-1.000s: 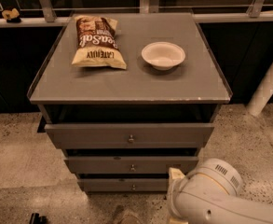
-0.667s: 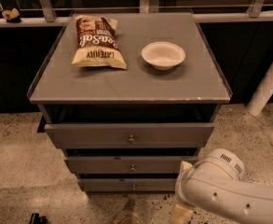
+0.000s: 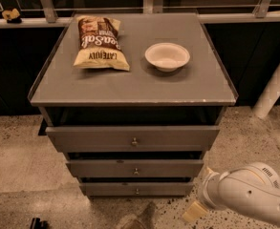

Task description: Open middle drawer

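Note:
The grey cabinet has three drawer fronts stacked below its top. The middle drawer (image 3: 168,168) is the second front, with a small round metal knob (image 3: 135,171) at its centre, and it looks pushed in. My white arm (image 3: 247,194) comes in from the lower right, and the gripper (image 3: 195,212) hangs low by the floor. It is right of the lowest front and clear of the cabinet, well below and right of the middle knob.
A chip bag (image 3: 100,43) and a white bowl (image 3: 167,56) lie on the cabinet top (image 3: 130,87). The taller top drawer (image 3: 82,138) juts forward a little. A white post (image 3: 275,87) stands at the right. Speckled floor surrounds the cabinet.
My arm has swung to the right and lower, so the gripper has moved away from the drawer fronts. The drawers have not moved.

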### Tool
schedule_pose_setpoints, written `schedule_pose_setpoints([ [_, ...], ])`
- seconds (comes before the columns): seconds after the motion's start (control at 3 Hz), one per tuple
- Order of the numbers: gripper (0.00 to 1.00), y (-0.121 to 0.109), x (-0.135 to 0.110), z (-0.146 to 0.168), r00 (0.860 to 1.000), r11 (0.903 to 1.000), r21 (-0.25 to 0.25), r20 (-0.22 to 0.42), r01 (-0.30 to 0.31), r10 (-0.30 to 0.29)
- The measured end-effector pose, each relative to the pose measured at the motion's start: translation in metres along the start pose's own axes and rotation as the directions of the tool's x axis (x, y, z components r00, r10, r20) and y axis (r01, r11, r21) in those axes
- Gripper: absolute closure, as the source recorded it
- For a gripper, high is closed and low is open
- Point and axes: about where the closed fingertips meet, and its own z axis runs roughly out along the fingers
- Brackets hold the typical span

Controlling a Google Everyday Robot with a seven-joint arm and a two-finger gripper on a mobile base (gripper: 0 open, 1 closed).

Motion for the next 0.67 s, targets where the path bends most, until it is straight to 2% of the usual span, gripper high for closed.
schedule_pose_setpoints([
  [0.33,0.0,0.014,0.003,0.008,0.996,0.9968,-0.068,0.08,-0.043,0.048],
  [0.67,0.0,0.015,0.016,0.001,0.995,0.9982,-0.058,0.098,-0.017,0.022],
])
